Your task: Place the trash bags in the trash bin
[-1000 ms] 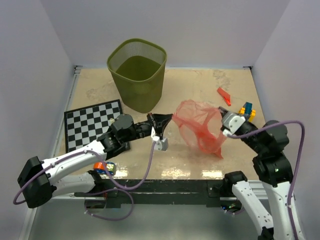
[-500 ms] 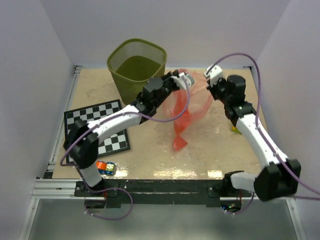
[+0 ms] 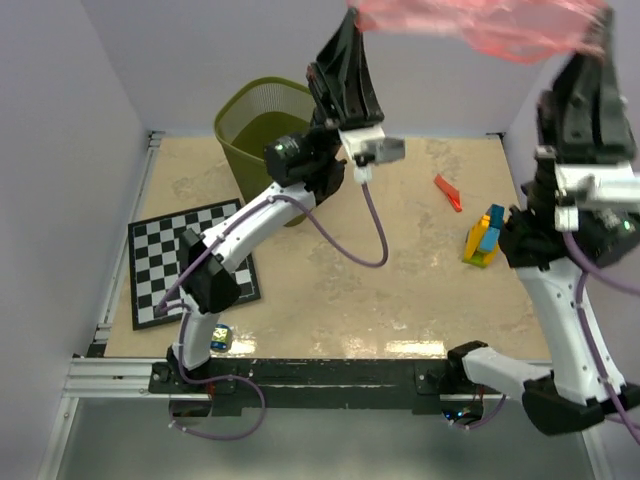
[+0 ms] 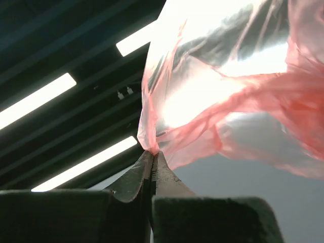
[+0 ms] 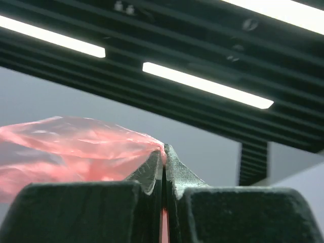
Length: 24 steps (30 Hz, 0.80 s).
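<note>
bin: table far-left corner | board: left edge, before bin | strip: behind blocks, right edge | toy: near-left corner

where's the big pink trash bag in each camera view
Top external: trash bag stretched along the top edge, between both raised grippers.
Left wrist: fills the upper right, a corner pinched in the left gripper.
Right wrist: middle left, its edge pinched in the right gripper.
Shared landmark: ceiling light strips, in both wrist views only; the pinch points link to the top view.
</note>
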### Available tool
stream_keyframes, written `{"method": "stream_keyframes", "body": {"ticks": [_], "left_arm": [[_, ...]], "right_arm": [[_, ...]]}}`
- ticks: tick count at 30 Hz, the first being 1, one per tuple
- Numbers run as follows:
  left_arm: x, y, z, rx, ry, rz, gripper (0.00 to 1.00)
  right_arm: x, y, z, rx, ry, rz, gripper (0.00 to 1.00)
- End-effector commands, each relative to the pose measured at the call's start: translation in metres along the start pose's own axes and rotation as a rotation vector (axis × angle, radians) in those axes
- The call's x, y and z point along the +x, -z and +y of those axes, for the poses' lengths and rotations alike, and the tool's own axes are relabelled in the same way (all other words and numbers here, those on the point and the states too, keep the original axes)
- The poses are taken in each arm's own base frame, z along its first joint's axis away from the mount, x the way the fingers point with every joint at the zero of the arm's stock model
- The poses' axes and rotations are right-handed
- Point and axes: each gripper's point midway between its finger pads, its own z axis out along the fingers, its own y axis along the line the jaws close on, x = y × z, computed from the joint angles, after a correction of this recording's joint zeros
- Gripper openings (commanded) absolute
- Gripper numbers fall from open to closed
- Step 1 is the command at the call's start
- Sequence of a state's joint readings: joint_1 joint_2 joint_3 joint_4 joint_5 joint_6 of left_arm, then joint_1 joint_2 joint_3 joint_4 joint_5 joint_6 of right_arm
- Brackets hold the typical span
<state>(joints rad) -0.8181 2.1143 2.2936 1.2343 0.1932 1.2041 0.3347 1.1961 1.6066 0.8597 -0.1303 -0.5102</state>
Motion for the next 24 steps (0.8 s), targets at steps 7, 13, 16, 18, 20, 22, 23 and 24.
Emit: {"method": "stream_keyframes", "body": {"ticks": [7, 13, 16, 18, 20, 22, 23, 24], "left_arm": [[-0.12, 0.332, -0.063, 0.867, 0.317, -0.149, 0.0], [-0.158, 0.346, -0.023, 1.061, 0.615, 0.046, 0.0], [-0.144, 0.35, -0.02, 1.021, 0.596, 0.154, 0.0], [-0.135, 0.354, -0.022, 1.039, 0.582, 0.212, 0.0], [-0.124, 0.353, -0.024, 1.034, 0.579, 0.285, 0.0], [-0.11, 0.353, -0.029, 1.023, 0.574, 0.371, 0.0], [-0.102, 0.353, -0.034, 1.011, 0.579, 0.423, 0.0], [-0.093, 0.348, -0.038, 0.984, 0.604, 0.484, 0.0]], "right_arm": [[0.183, 0.459, 0.192, -1.495, -0.132, 1.166, 0.0], [0.04, 0.354, 0.148, -0.979, -0.267, 0.781, 0.0], [0.062, 0.345, 0.146, -0.88, -0.328, 0.892, 0.0], [0.084, 0.344, 0.149, -0.843, -0.36, 0.995, 0.0], [0.104, 0.343, 0.151, -0.819, -0.368, 1.071, 0.0], [0.117, 0.339, 0.151, -0.791, -0.357, 1.09, 0.0], [0.121, 0.337, 0.151, -0.774, -0.354, 1.089, 0.0], [0.126, 0.336, 0.151, -0.75, -0.349, 1.083, 0.0]]}}
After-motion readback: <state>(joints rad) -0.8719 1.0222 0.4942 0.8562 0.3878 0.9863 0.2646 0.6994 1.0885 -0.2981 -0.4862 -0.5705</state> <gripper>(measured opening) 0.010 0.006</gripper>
